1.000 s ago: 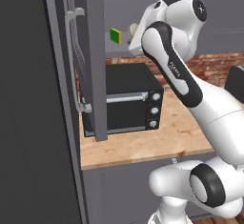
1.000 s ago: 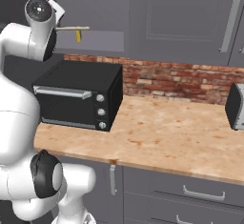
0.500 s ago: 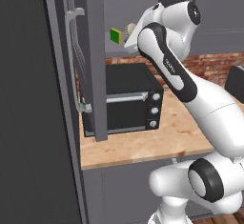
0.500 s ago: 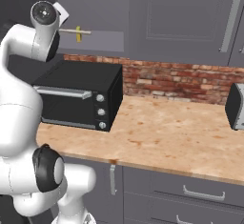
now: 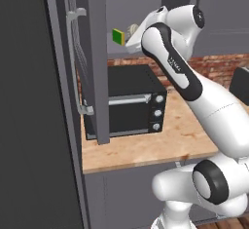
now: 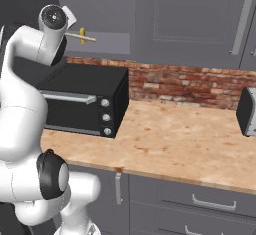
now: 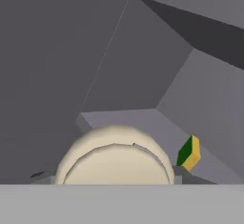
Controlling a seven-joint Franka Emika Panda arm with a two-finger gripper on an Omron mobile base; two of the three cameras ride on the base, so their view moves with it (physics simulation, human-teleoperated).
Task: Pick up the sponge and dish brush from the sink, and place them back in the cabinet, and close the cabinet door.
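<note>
The sponge sits on the grey shelf inside the open cabinet, standing on edge, green face toward the left base camera; in the hand view the sponge shows green and yellow toward the back of the shelf, near the side wall; the round cream head of the dish brush fills the foreground right in front of the hand, low over the shelf, and in the left base view a pale bit of the dish brush shows just beside the sponge; the gripper is hidden behind the wrist, so I cannot tell how wide it stands or whether it grips the brush; the cabinet door stands swung open, edge-on, with its silver handle facing left. Below, a black toaster oven rests on a light wood-grain counter backed by red brick wall; a dark appliance stands at the far right. Compared with a second ago, the arm has reached slightly further toward the shelf; the sponge has not moved.
</note>
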